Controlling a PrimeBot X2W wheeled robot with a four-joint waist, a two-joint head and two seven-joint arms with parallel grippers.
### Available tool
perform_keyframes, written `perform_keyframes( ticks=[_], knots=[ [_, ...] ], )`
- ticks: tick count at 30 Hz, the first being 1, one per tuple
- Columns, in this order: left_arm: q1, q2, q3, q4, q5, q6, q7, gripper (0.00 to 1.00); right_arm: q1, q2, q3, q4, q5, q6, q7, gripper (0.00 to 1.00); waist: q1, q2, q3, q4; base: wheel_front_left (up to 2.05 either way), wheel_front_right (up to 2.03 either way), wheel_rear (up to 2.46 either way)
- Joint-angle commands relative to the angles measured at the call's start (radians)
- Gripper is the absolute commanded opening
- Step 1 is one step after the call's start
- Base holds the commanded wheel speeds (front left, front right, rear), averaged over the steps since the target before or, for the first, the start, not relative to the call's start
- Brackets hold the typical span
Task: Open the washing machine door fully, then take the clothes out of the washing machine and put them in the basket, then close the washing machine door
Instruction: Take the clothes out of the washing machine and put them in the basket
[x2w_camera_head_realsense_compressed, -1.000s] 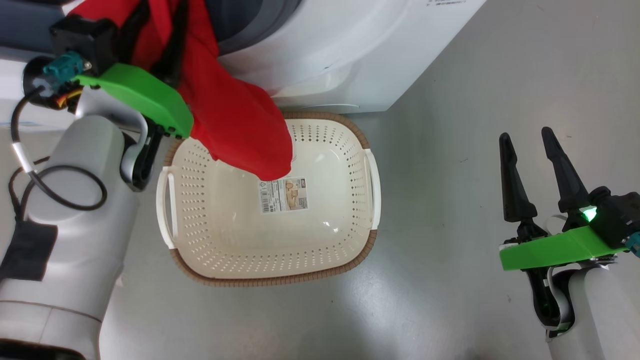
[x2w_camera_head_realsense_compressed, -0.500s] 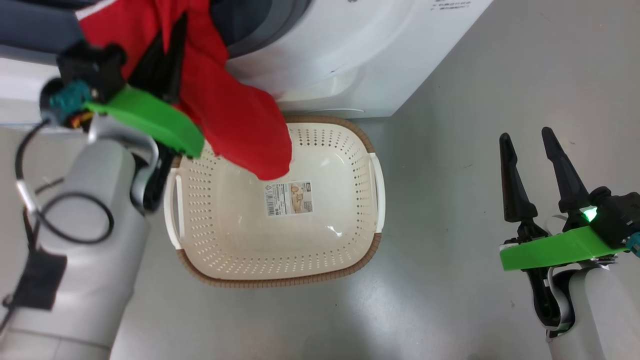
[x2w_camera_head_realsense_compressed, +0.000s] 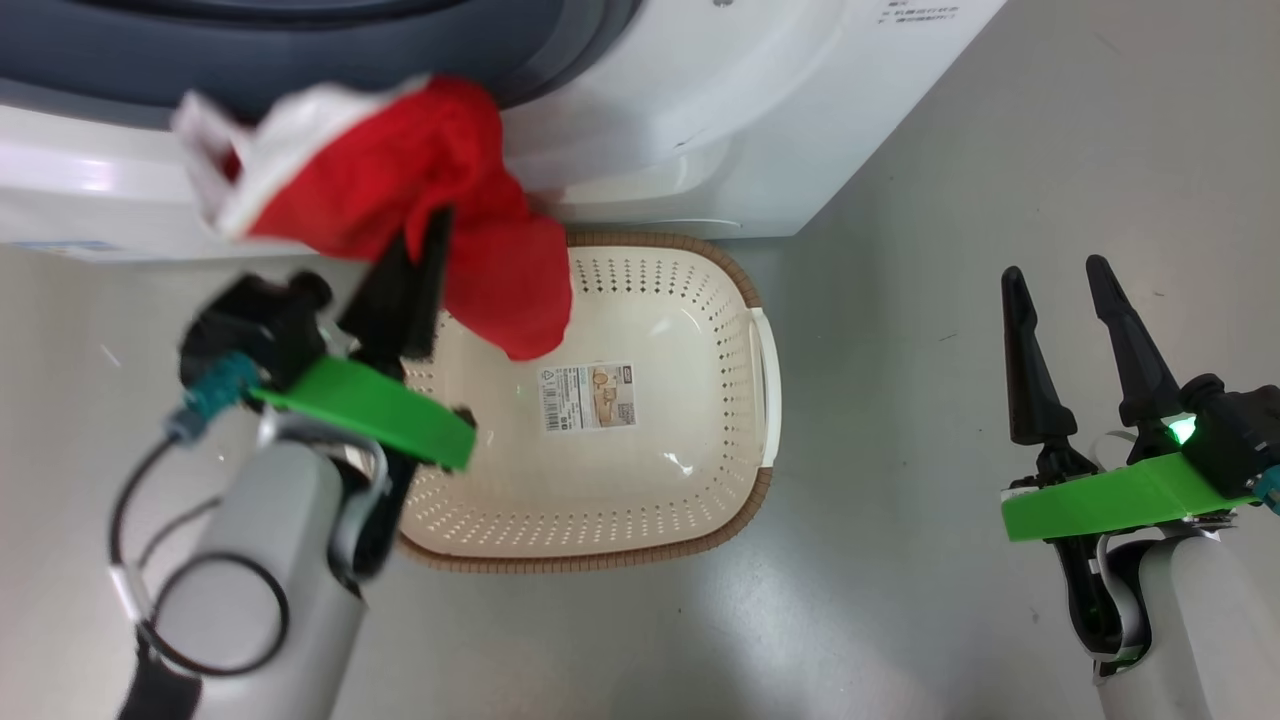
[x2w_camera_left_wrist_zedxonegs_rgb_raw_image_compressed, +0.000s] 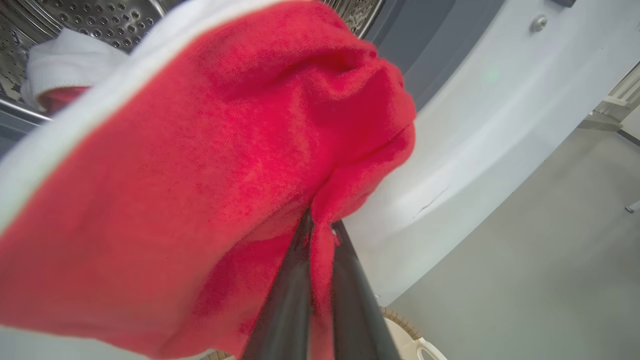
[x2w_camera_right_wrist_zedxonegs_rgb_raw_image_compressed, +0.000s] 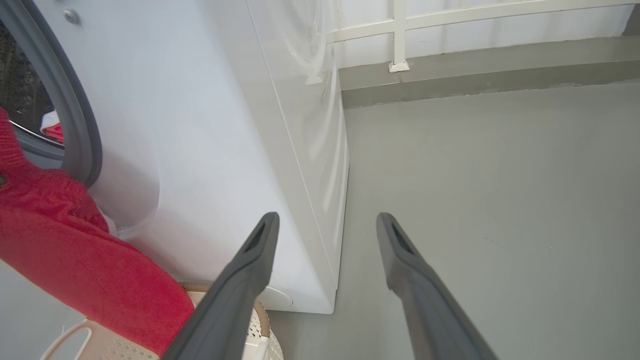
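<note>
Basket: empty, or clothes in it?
Empty. The basket shows its bare bottom and label; the garment hangs over it, pinched in the shut left gripper.

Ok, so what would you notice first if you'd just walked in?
The bright red clothes jump out: they are pinched in the left gripper and dangle over the cream basket, right in front of the white washing machine. Off to the right, the right gripper is open above the grey floor, holding nothing.

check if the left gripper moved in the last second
Yes: the left gripper has drawn back from the washing machine to the left rim of the basket.
</note>
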Motion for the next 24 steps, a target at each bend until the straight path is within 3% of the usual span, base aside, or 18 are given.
perform_keyframes(
  ticks=[1,9,24],
  knots=[
    [0.025,0.025,0.023,-0.028,0.009,-0.006,-0.005,0.0,0.021,-0.001,0.022,-0.023,0.001,0.006,-0.006,1.0,0.0,0.0,0.001,0.001,0.0,0.0,0.0],
    [0.1,0.008,-0.028,-0.009,-0.005,-0.006,-0.005,0.0,0.007,-0.001,0.028,-0.025,0.001,0.006,-0.006,1.0,0.0,0.0,0.022,-0.004,0.0,0.0,0.0],
    [0.002,0.015,-0.138,0.238,-0.059,-0.006,-0.005,0.0,-0.035,-0.001,0.039,-0.043,0.012,0.006,-0.006,1.0,0.0,0.0,0.127,-0.044,0.0,0.0,0.0]
  ],
)
